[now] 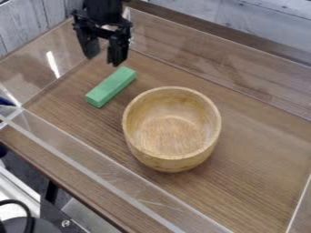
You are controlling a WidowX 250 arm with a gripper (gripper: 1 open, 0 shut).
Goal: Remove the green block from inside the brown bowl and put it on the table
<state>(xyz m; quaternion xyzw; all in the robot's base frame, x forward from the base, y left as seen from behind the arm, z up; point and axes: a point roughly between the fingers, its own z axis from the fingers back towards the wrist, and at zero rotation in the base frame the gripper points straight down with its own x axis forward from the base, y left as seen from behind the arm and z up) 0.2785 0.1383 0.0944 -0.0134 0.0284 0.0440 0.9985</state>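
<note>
The green block (111, 86) lies flat on the table (261, 136), just left of the brown bowl (173, 127) and a small gap away from it. The bowl stands upright in the middle of the tabletop and its inside is empty. My gripper (102, 52) hangs above the block's far end, pointing straight down, open, with nothing between its black fingers (118, 53). The fingertips are a little above and behind the block, not touching it.
Low clear acrylic walls (73, 164) border the tabletop on all sides. Bare wood stretches to the right of the bowl and in front of it.
</note>
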